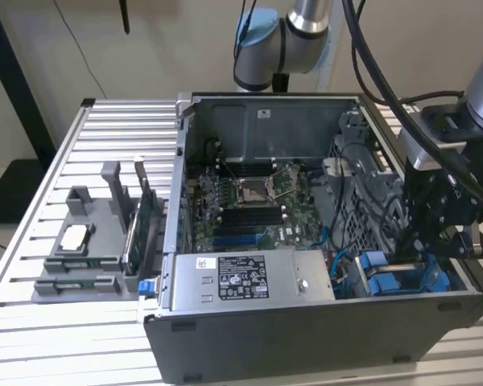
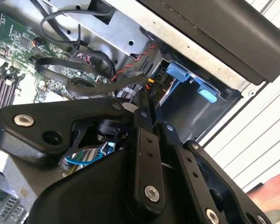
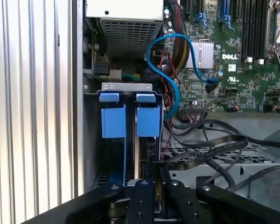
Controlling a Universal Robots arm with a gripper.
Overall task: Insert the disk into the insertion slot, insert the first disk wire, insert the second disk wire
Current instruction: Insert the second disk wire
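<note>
A: Item one, the black two-fingered claw (image 3: 151,179). Where do you have it?

B: You have it down in the grey metal drive bay with blue plastic rails (image 3: 128,114), at the corner of the open dark-grey computer case (image 1: 306,338) on the slatted aluminium table (image 1: 80,338). Its fingers stand narrow, pinched on a thin dark upright edge. I judge that to be the end of a flat black cable, at the disk in its blue carrier, though you cannot confirm a label from here.

A: Step in hand?

B: By my reading, a wire step: plugging a disk wire into the disk. The disk looks already seated between the rails.

A: Item two, wires?

B: A light-blue data cable (image 3: 165,60) loops loose beside the bay, and flat black cables (image 3: 210,149) lie nearby. Neither looks plugged into the disk.

A: Requirement for the next move?

B: A straight push of the held cable's connector onto the disk's port.
</note>
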